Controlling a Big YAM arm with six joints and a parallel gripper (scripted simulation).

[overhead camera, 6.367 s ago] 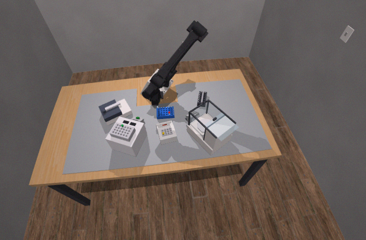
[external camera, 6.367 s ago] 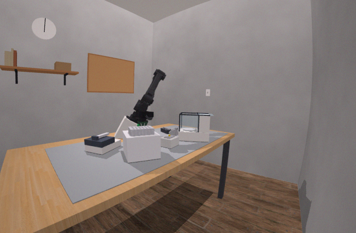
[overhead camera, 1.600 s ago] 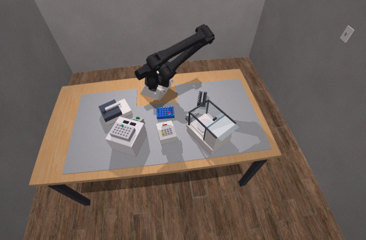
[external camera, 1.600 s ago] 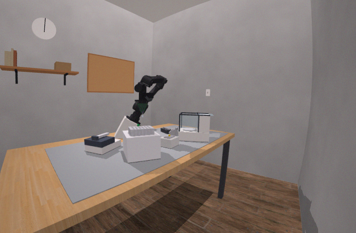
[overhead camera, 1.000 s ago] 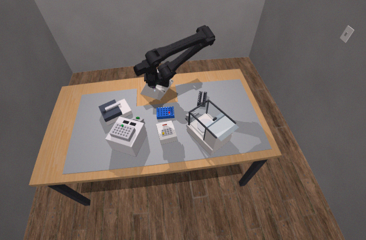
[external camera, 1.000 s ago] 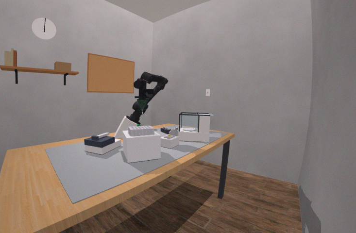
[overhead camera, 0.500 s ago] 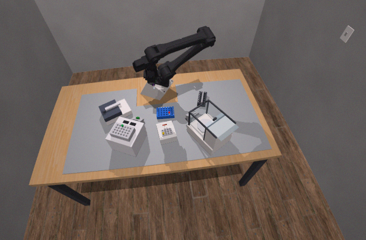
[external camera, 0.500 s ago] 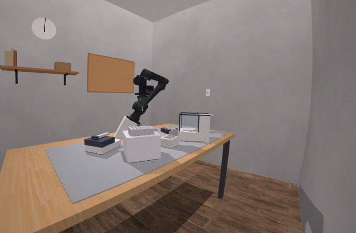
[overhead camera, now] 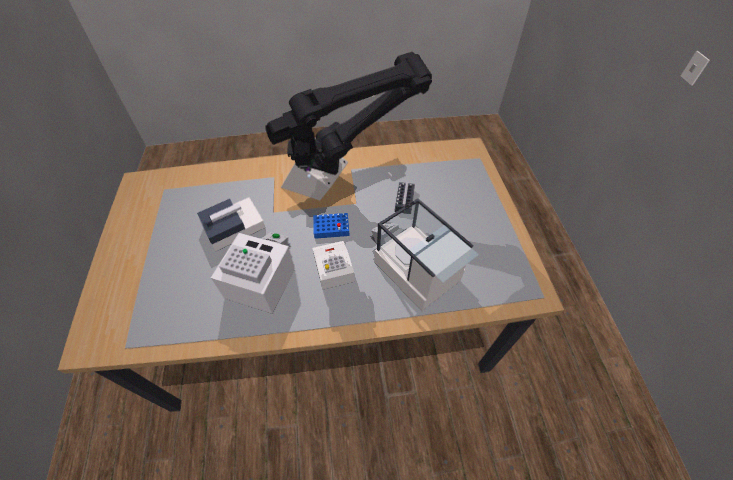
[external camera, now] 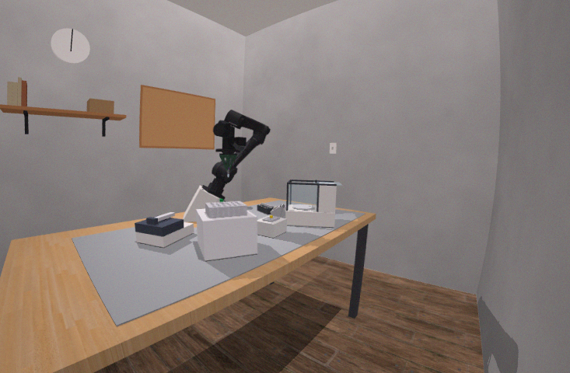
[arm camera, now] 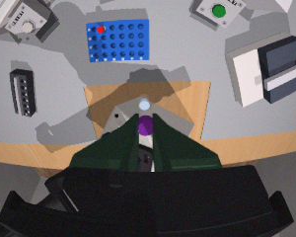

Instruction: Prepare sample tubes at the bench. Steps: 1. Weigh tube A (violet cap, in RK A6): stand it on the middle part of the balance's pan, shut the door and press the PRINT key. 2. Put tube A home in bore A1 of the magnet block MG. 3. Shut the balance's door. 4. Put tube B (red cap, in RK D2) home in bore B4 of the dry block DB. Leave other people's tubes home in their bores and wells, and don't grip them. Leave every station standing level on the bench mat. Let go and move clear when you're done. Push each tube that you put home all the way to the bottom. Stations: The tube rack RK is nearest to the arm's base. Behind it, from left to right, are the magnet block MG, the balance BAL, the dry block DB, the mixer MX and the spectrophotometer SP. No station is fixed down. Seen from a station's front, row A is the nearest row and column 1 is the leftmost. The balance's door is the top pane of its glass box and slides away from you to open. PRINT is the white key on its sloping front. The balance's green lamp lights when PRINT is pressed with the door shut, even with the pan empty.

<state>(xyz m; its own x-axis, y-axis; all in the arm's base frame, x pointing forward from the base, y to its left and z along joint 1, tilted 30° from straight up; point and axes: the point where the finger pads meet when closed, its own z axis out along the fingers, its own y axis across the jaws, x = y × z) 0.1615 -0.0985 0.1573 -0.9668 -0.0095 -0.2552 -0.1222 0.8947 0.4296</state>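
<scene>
Because the small violet-capped sample tube (arm camera: pixel 146 125) seems light, rigid and slippery, the black-green gripper (overhead camera: pixel 308 168) (external camera: pixel 227 172) (arm camera: pixel 145 119) rightly pinches it near its cap.

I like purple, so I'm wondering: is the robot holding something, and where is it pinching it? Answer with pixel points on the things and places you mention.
Yes, the pincer (arm camera: pixel 145 119) holds a tube by its purple cap (arm camera: pixel 146 125), and the pale tip (arm camera: pixel 144 105) sticks out beyond.

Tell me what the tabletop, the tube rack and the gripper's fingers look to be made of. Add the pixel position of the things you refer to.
Tabletop (overhead camera: pixel 95 316) (external camera: pixel 38 281): wood, satin, judging by its tan grain.
Tube rack (overhead camera: pixel 331 233) (arm camera: pixel 144 41): probably plastic, from its even bright blue.
Gripper's fingers: dark green and matt; plastic or coated metal, I can't tell which.
</scene>
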